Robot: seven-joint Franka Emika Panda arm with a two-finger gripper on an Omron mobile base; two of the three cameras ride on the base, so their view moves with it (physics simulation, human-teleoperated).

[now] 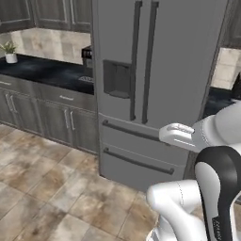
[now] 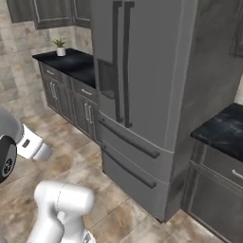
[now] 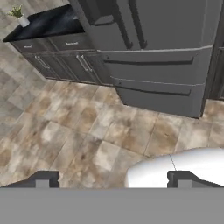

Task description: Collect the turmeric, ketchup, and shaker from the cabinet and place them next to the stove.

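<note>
The turmeric, ketchup, shaker and stove are out of view. Grey wall cabinets (image 1: 44, 13) hang with doors shut at the top left; I cannot tell whether one of them is the task's cabinet. My gripper (image 3: 113, 179) is open, its two dark fingertips (image 3: 43, 178) set wide apart with nothing between them. It points down at the tiled floor in front of a fridge. The white hand (image 1: 178, 135) hovers low before the fridge's lower drawers.
A tall grey fridge (image 1: 155, 70) with two long door handles stands straight ahead. On its left, a black counter (image 1: 42, 70) over base cabinets carries a small potted plant (image 1: 9, 51) and a dark appliance (image 1: 86, 55). Another black counter (image 2: 223, 128) lies to the right. Open tiled floor (image 1: 42, 188) spreads in front.
</note>
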